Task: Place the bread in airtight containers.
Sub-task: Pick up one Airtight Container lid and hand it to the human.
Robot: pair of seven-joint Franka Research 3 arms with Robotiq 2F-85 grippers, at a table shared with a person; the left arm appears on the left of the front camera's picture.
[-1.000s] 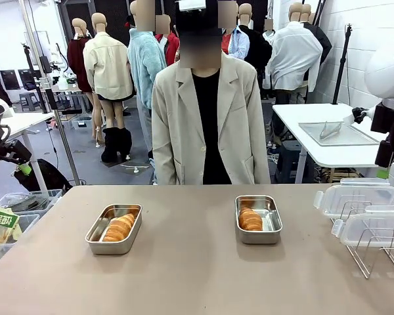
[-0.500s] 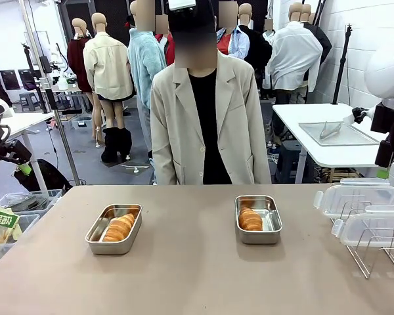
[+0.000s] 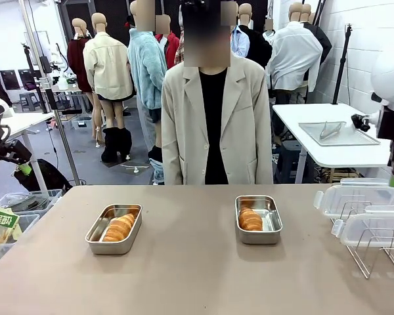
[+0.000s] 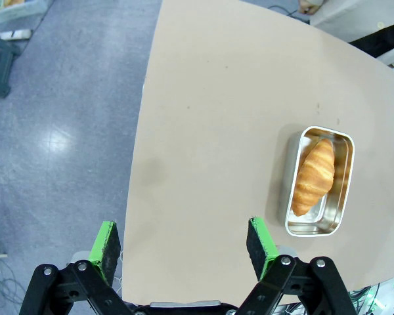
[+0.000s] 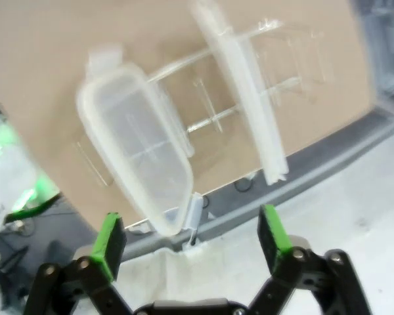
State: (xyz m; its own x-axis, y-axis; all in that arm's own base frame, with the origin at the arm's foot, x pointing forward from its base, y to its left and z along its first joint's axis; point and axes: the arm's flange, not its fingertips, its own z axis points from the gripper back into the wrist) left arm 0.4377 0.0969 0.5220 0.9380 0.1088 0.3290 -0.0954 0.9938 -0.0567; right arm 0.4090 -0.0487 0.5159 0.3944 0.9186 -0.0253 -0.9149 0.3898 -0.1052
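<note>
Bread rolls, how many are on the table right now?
2. The left roll lies in the left tin, the right roll in the right tin. Both tins are uncovered, so none seems hidden.

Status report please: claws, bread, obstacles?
Left claw and right claw open, empty. Left roll in left tin, right roll in right tin; lids off, on rack. Person opposite, not reaching.

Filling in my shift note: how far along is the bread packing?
Done: left roll lies in left tin, right roll in right tin. In hand: nothing; left gripper and right gripper are open and empty, the right one facing the clear lids on the wire rack. Left: lidding both tins.
</note>
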